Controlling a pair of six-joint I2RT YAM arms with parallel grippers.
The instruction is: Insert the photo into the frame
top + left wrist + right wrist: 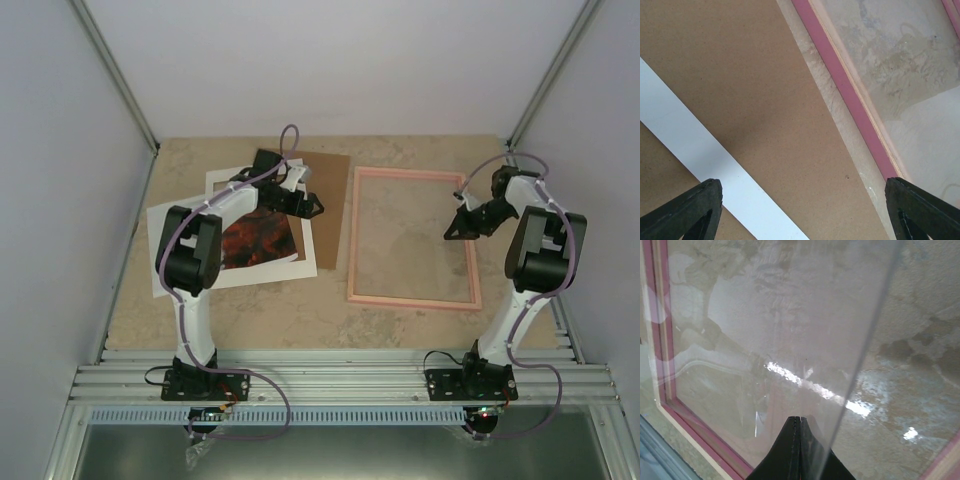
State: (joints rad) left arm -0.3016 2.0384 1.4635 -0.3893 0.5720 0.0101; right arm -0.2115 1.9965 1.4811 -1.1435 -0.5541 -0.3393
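Observation:
The photo (262, 240), red-orange on dark, lies on the left of the table among white sheets, partly hidden by my left arm. The thin pink frame (413, 238) lies flat at centre right, and its edge (840, 85) also shows in the left wrist view. My left gripper (310, 207) hangs open over the brown backing board (765, 90), between photo and frame, with nothing between its fingers (695, 210). My right gripper (458, 228) is shut above the frame's right side. In the right wrist view its fingertips (801, 422) meet beside the edge of a clear pane (790, 330). The frames do not show whether they touch it.
A white mat (225, 185) with a cut-out window lies over the backing board (325, 175), and its strip (705, 165) crosses the left wrist view. A second white sheet (165, 255) lies under the left arm. Walls close in the table on three sides.

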